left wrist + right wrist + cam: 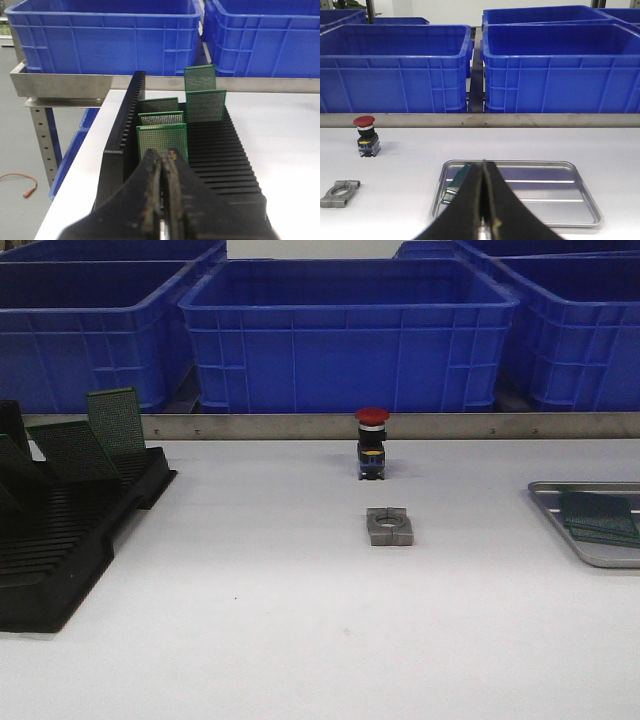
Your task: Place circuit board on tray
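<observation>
Three or so blue bins line the top of the front view. On the tabletop, one black rack at far left holds five boards upright in slots for easy picking. One tray at right already carries what looks like two boards. Both my left gripper and right gripper are closed, empty.

front view wide, wrist views near table
</observation>
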Controlling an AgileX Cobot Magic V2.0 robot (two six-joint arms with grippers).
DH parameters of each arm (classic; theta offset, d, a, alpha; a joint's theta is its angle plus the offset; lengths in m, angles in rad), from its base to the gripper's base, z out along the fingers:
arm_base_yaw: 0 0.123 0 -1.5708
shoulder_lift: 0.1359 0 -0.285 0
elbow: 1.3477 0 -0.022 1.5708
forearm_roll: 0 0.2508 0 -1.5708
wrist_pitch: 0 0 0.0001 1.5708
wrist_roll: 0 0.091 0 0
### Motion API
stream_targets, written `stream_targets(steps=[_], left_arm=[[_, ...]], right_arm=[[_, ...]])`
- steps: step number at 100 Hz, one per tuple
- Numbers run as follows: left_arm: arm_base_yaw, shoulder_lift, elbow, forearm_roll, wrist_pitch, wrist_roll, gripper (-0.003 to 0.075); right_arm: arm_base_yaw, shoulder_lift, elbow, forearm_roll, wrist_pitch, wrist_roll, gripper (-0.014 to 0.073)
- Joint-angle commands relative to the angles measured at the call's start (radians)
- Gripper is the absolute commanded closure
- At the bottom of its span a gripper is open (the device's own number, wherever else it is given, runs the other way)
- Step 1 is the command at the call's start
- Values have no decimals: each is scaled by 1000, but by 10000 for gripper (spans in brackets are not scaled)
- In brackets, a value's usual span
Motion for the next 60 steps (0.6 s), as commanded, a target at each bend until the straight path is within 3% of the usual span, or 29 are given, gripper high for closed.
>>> stream_targets(steps=[1, 17, 60], left_arm=[[3, -30, 49, -7, -84, -2, 741], [3, -30, 49, -7, -84, -2, 741], [3, -30, 49, -7, -84, -2, 741]], right_arm=[[-25, -27, -10, 19, -75, -36, 655], [-38, -27, -10, 174, -70, -219, 655], [-38, -27, -11, 182, -69, -219, 655]])
